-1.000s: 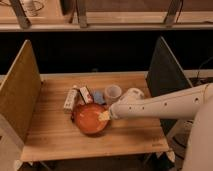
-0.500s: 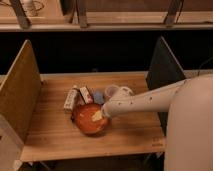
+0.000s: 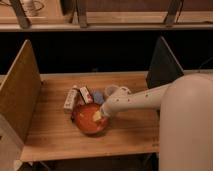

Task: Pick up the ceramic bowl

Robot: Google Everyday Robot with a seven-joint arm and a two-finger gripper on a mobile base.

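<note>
Over on the far left, a tall wooden side panel (image 3: 20, 90) stands upright along the edge of the wooden table (image 3: 55, 137). Moving in from there, two small packets sit near the middle of the tabletop: a pale one (image 3: 70, 98) lying at an angle, and just beside it another pale one (image 3: 86, 94) with red printing, the pair close enough that they may be touching. Right below them sits the ceramic bowl (image 3: 85, 122), glossy orange-red with a darker rim, resting flat on the table toward the front edge, and clearly the widest thing out here. Something pale yellow (image 3: 97, 116) shows inside the bowl on its right half. The gripper (image 3: 104, 113) is right there at the bowl's right rim, reaching down over that yellow patch; whether its fingers are spread or closed, I cannot tell from this angle. Behind the gripper, a small pale cup (image 3: 110, 91) stands upright, just beyond the bowl's back right edge, with a bluish item (image 3: 99, 96) tucked between it and the packets. The white arm (image 3: 145, 97) stretches off to the right, widening into a big pale body that fills the lower right corner. Behind it, a dark panel (image 3: 162, 62) rises at the table's right end.
</note>
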